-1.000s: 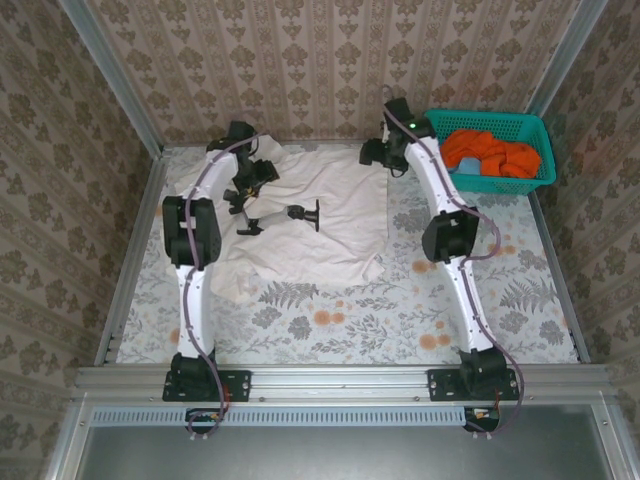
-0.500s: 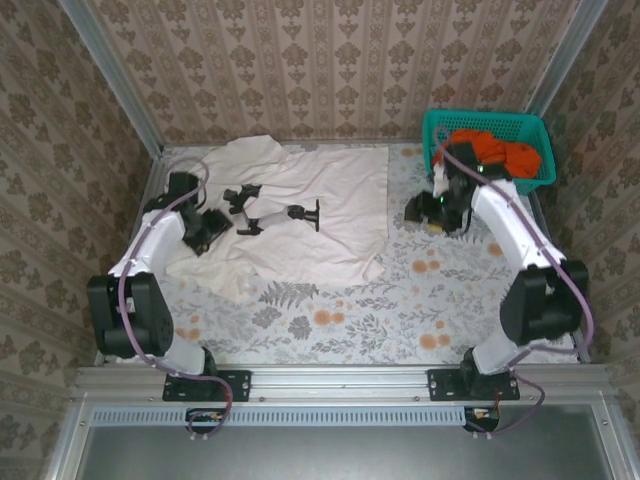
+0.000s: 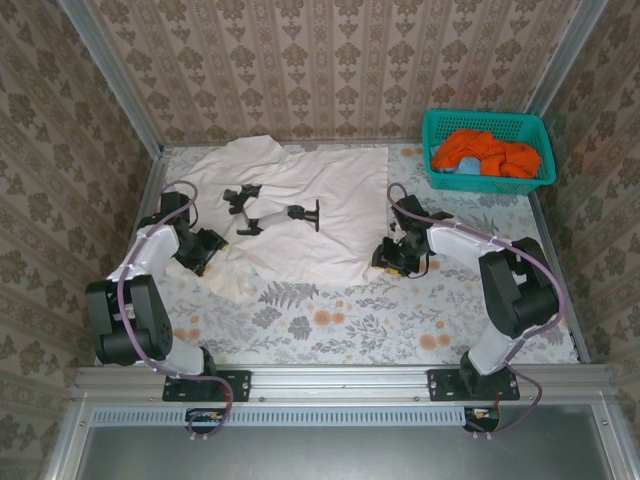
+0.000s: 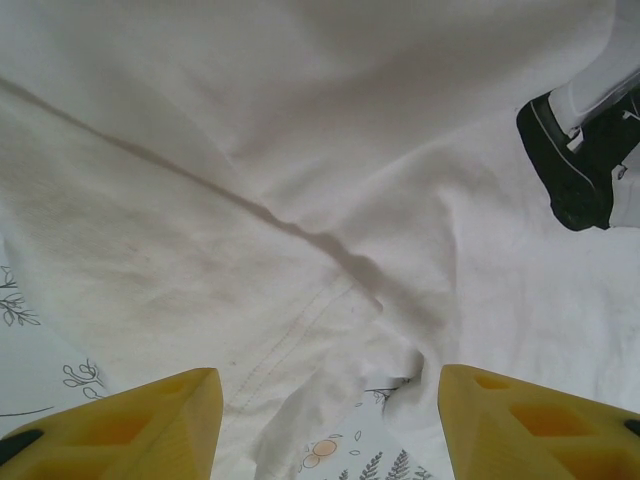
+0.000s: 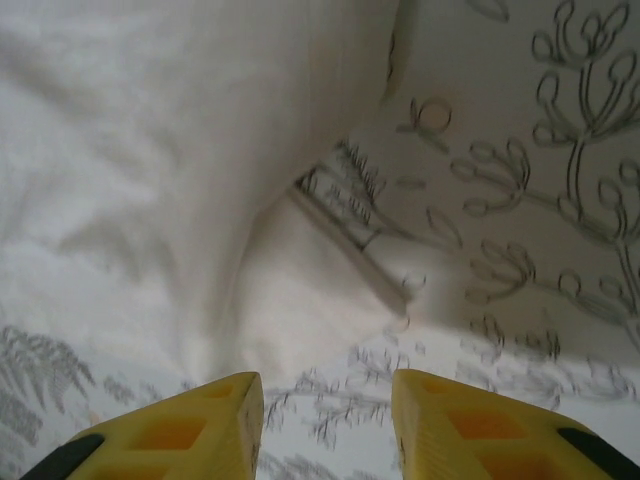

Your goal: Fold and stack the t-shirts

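Cream-white t-shirt [image 3: 320,190] lies spread face-up across the far-left part of the table [image 3: 450,310], black printed marks [image 3: 290,212] near its middle. The far-left shoulder is bunched and the near-left hem is rumpled, so it is not flat yet.

Left gripper [image 3: 205,250] sits low at the shirt's near-left edge. In the left wrist view its yellow fingers [image 4: 130,420] stand well apart over a stitched hem [image 4: 300,335] and a small fold, with nothing pinched between them.

Right gripper [image 3: 388,260] sits at the shirt's near-right corner. Its fingers [image 5: 170,430] show a narrower gap, with the corner hem [image 5: 345,225] just ahead. It holds nothing as far as I can see.

Handling, as I judge it:
- The cloth is light, limp and thin, and it will sag and drag rather than hold a shape.
- The hem corners are the best places to grip, since the double stitching gives the pads something to bite.
- One pinch could catch both layers, or the patterned table cover along with the shirt.
- The two sides need lifting evenly or the fold will skew.

Surroundings: a teal basket [image 3: 435,125] stands in the far-right corner, well apart from the shirt, holding the orange t-shirts [image 3: 490,152] in a heap, with a bit of pale blue among them. Nothing lies on the spread shirt — the wrinkles and the bunched sleeve are the main nuisance, and the walls close on the left and far sides limit the swing.
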Controlling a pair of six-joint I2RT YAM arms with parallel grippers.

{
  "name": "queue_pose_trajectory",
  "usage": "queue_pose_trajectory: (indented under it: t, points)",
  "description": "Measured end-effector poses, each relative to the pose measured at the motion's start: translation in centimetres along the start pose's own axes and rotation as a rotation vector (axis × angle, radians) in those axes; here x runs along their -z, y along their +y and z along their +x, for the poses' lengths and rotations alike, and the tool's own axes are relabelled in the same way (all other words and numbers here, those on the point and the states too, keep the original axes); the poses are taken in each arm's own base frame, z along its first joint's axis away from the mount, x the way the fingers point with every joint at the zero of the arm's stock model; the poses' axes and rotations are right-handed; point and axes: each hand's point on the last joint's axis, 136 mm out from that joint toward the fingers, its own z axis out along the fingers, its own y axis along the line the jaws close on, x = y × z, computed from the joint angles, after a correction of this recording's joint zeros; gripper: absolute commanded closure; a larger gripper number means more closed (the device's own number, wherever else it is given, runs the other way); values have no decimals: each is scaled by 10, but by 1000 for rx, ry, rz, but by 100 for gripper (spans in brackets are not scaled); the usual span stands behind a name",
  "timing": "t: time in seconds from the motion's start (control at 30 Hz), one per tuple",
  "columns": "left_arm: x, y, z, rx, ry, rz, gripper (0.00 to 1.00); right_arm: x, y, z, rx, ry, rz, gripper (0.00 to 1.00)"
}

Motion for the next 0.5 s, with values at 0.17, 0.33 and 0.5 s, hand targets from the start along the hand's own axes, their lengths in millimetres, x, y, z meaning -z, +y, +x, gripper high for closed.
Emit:
queue_pose_trajectory:
  t: [0.17,0.33,0.5]
  points:
    - [0,0,0,-4,1,0,42,-15,-8,-3,-11,0,37,64]
    - [0,1,0,-14,-2,-8,42,-17,-11,-3,-14,-5,60,69]
    - [1,1,0,-38,-12,-24,42,-18,-15,-4,-27,-5,93,80]
